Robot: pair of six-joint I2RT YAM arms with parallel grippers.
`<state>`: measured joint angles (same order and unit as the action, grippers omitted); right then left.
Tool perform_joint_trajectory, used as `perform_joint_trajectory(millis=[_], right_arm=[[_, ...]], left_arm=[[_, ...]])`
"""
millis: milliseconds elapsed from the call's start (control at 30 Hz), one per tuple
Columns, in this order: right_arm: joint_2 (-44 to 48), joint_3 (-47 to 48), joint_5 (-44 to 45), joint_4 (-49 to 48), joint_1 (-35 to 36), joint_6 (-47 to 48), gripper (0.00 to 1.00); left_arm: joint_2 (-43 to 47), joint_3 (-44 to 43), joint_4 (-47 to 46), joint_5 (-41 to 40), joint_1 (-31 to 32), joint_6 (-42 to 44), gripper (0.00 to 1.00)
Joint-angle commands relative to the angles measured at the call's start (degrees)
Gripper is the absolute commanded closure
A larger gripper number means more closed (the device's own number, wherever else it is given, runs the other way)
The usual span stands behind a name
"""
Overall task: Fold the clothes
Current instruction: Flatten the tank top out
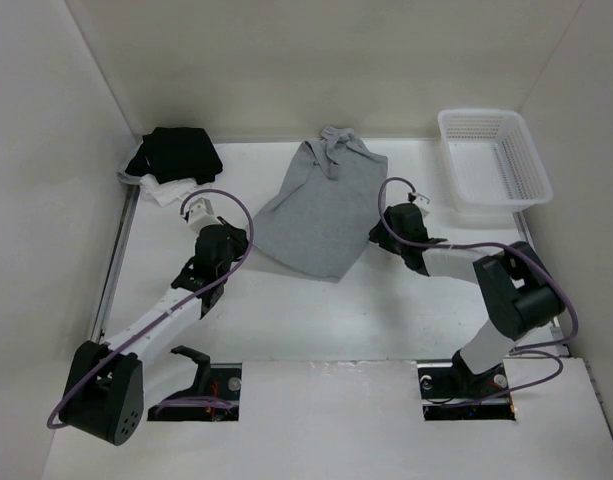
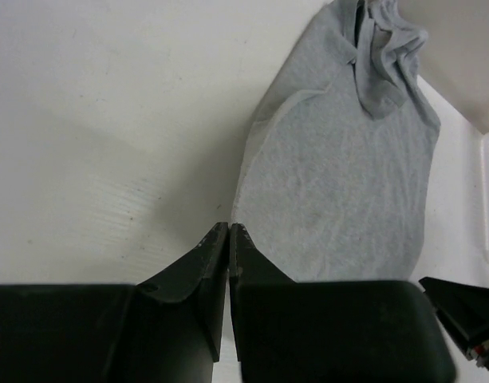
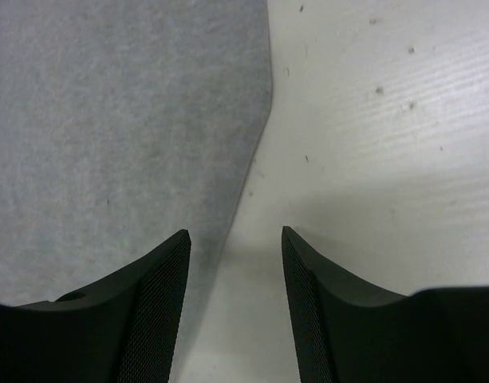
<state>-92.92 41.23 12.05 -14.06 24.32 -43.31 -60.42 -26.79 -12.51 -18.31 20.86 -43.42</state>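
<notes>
Lying near-to-far, grey garment, bunched end toward far wall; left fingers pressed together, right fingers spread

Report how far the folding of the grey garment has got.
Done: little; the grey garment lies mostly flat, with one side flap seemingly turned over and its far end bunched. In hand: the left claw is shut at its left edge, though a pinch on cloth cannot be confirmed; the right claw hangs open over its right edge. Left: the main folds and a tidy finish.
</notes>
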Motion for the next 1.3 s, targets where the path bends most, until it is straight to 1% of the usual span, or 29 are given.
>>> perform_joint_trajectory(millis=[0, 100, 167, 233, 267, 300, 333, 400, 433, 500, 533, 567, 667, 767, 800, 867, 1000, 1033, 1067, 1133, 1200, 1267], right_arm=[[-3.0, 4.7, 1.3, -1.7, -0.5, 0.4, 0.47], [-6.2, 7.8, -0.4, 0.0, -0.7, 0.0, 0.52], [-8.6, 10.4, -1.5, 1.6, -0.8, 0.1, 0.59], [-10.3, 12.5, -2.0, 2.8, -0.9, 0.2, 0.74], [-10.3, 13.1, -2.1, 2.9, -0.9, 0.5, 0.87], [-9.6, 12.9, -1.8, 2.8, -0.8, 0.7, 0.94], [-7.8, 12.0, -1.2, 2.6, -0.5, 0.9, 0.97], [-1.3, 8.7, 0.5, 3.1, -0.5, 1.8, 0.99], [3.9, 6.5, 0.9, 4.5, -0.1, 3.0, 0.99], [12.5, 4.0, 1.2, 9.5, 1.5, 4.3, 0.98], [18.3, 3.3, 1.0, 14.1, 2.5, 5.1, 0.97], [23.6, 3.2, 0.6, 18.9, 3.8, 5.6, 0.97], [34.4, 5.7, -0.6, 31.4, 7.1, 6.5, 0.95], [39.0, 8.9, -1.4, 38.7, 9.2, 6.8, 0.94], [38.8, 9.1, -2.3, 38.8, 9.3, 7.2, 0.93], [35.0, 8.4, -4.6, 35.8, 7.8, 8.2, 0.93], [20.2, 7.8, -8.9, 24.6, 2.6, 8.9, 0.94], [14.5, 8.9, -9.8, 21.5, 1.4, 8.8, 0.94], [11.0, 9.8, -10.2, 19.8, 0.9, 8.9, 0.94], [2.6, 13.8, -10.7, 16.5, -1.0, 8.8, 0.96], [-6.0, 21.4, -10.9, 14.6, -2.4, 9.0, 0.98], [-11.0, 30.2, -11.1, 15.6, -3.1, 9.2, 0.98]], left_arm=[[-0.7, -1.1, 0.3, -0.2, -0.7, -0.2, 0.97], [-0.6, -1.0, -0.2, 0.7, -1.2, -0.8, 0.97], [-0.6, -1.2, -0.8, 1.4, -1.2, -1.1, 0.97], [-0.3, -1.7, -1.2, 2.1, -1.0, -2.0, 0.97], [0.0, -1.9, -1.5, 2.2, -0.7, -2.5, 0.97], [0.6, -2.1, -1.6, 2.2, -0.5, -2.9, 0.97], [1.3, -2.4, -1.6, 2.2, -0.3, -3.2, 0.97], [3.6, -3.2, -1.2, 2.0, 0.4, -3.5, 0.97], [5.2, -3.5, -0.9, 1.6, 0.6, -3.3, 0.97], [8.1, -3.7, -0.1, 1.4, 0.2, -3.6, 0.97], [9.8, -4.0, 0.5, 1.4, -0.2, -3.6, 0.97], [11.1, -4.2, 0.8, 1.3, -0.7, -3.6, 0.97], [14.9, -5.4, 2.5, 1.3, -2.4, -3.4, 0.97], [16.4, -5.2, 2.8, 1.3, -4.2, -3.3, 0.97], [16.0, -4.8, 2.5, 1.4, -4.6, -3.6, 0.97], [14.6, -4.2, 2.1, 1.9, -5.3, -3.9, 0.97], [12.2, -2.3, 1.4, 2.7, -5.2, -4.4, 0.97], [12.2, -1.8, 1.7, 2.7, -5.1, -4.3, 0.97], [12.3, -1.2, 1.9, 2.8, -5.1, -4.1, 0.97], [13.0, 0.3, 2.8, 2.8, -5.1, -4.0, 0.97], [13.4, 1.4, 3.9, 3.1, -5.3, -3.9, 0.97], [14.1, 2.3, 4.5, 3.5, -5.6, -3.9, 0.97]])
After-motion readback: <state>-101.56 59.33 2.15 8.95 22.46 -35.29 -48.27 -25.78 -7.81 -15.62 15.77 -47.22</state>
